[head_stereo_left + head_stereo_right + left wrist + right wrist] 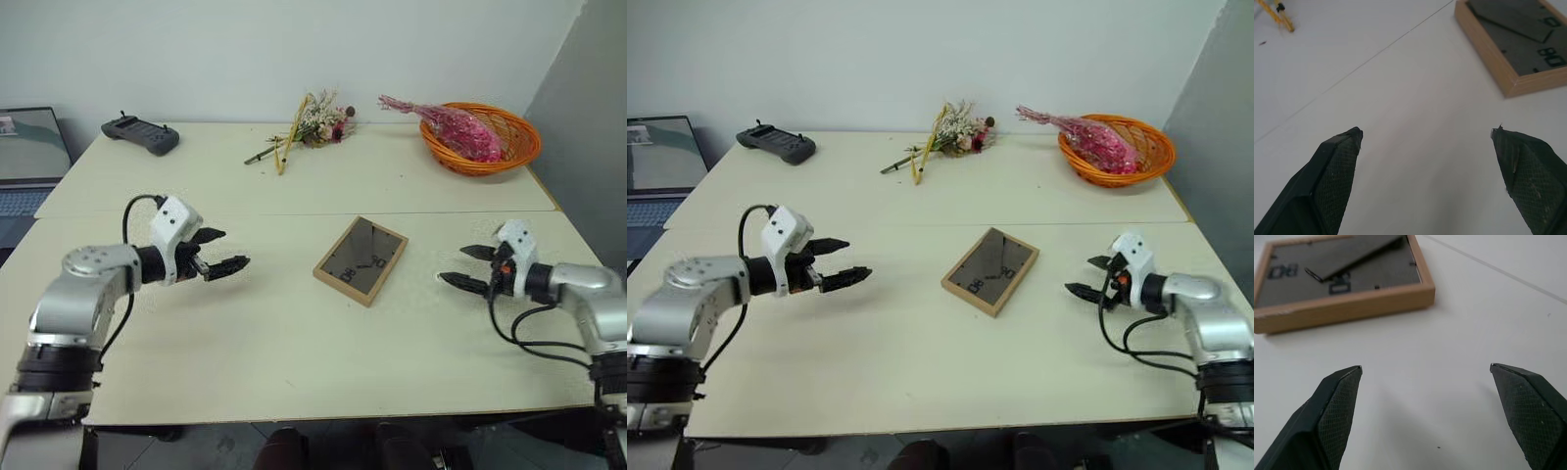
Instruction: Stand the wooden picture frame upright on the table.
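Observation:
The wooden picture frame (361,259) lies flat on the table (294,343), dark back panel and folded stand facing up, just on the near side of the seam near the middle. My left gripper (217,252) hovers open to the frame's left, pointing toward it, with a clear gap of bare table between them. On the frame's right, my right gripper (468,267) is open too, also aimed at the frame and apart from it. The left wrist view has the frame's corner (1518,46) ahead of the spread fingers (1334,171). In the right wrist view the frame (1342,279) lies beyond the fingertips (1339,404).
A dried flower bunch (309,127) with yellow stems lies at the back middle. An orange basket (490,137) holding pink dried flowers sits at the back right. A dark handheld controller (140,134) rests at the back left, and a laptop (29,157) stands off the table's left edge.

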{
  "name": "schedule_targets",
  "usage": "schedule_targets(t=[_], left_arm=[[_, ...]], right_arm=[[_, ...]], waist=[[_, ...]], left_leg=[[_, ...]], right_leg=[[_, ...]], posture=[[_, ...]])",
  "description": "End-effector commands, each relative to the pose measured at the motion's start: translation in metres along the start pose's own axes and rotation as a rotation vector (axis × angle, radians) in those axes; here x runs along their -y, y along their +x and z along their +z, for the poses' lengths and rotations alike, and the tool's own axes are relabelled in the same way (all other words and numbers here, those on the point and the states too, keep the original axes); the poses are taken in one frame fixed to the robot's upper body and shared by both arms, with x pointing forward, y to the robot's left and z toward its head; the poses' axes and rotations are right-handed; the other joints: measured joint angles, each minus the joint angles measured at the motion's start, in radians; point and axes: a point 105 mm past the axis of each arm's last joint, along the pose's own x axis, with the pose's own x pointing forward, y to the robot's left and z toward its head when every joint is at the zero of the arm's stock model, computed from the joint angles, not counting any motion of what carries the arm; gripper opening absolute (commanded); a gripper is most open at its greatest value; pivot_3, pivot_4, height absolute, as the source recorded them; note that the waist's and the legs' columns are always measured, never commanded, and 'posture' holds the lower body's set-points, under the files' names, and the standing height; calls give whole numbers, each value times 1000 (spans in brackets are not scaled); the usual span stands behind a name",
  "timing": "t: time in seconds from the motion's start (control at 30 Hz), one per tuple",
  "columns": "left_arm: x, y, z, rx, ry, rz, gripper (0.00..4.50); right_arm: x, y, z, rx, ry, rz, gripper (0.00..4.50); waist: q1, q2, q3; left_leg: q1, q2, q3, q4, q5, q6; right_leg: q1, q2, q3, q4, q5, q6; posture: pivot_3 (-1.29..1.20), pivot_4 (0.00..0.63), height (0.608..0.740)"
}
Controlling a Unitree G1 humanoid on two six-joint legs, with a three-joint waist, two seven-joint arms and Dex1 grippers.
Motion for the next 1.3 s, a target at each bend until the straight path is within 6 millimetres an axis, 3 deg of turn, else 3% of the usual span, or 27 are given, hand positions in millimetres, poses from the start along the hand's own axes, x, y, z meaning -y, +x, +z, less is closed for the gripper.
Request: schedule_targets(t=[0.03,0.27,0.4,0.67,0.83,1.0,1.3], left_arm=[[-5,4,10,-14,69,-44,4500],[-13,31,9,-12,138,-58,4500],[-15,49,11,26,149,-66,3865],[1,89,20,72,188,-143,2109],[26,114,12,57,228,-221,1063],[46,127,7,69,214,-267,0],[82,116,-4,32,226,-387,0]], right_arm=[[3,-5,28,40,-18,57,4469],[18,4,24,-11,-73,-19,4469],[24,13,20,-16,-87,-69,4500],[28,39,17,-24,-100,-130,2535],[18,72,22,-6,-112,-126,1370],[10,99,26,3,-130,-153,69],[-13,130,45,51,-163,-106,26]], waist=[[0,0,0],[1,0,0],[3,0,0],[1,0,0],[-4,0,0],[-6,0,0],[-24,0,0]], left_leg=[[0,0,0,0,0,0],[-1,0,1,1,0,0],[-5,0,1,3,0,0],[-5,0,2,3,1,-1],[-5,0,2,3,1,-1],[-5,0,2,3,2,-3],[-5,0,2,2,3,-5]], right_leg=[[0,0,0,0,0,0],[0,0,0,-1,0,0],[-3,-1,0,0,0,0],[-4,-1,0,1,0,0],[-4,-1,1,1,0,0],[-5,-1,1,1,0,0],[-5,-1,2,1,0,0]], posture=[[0,150,740],[0,150,740],[0,150,740],[0,150,740],[0,150,740],[0,150,740],[0,150,740]])
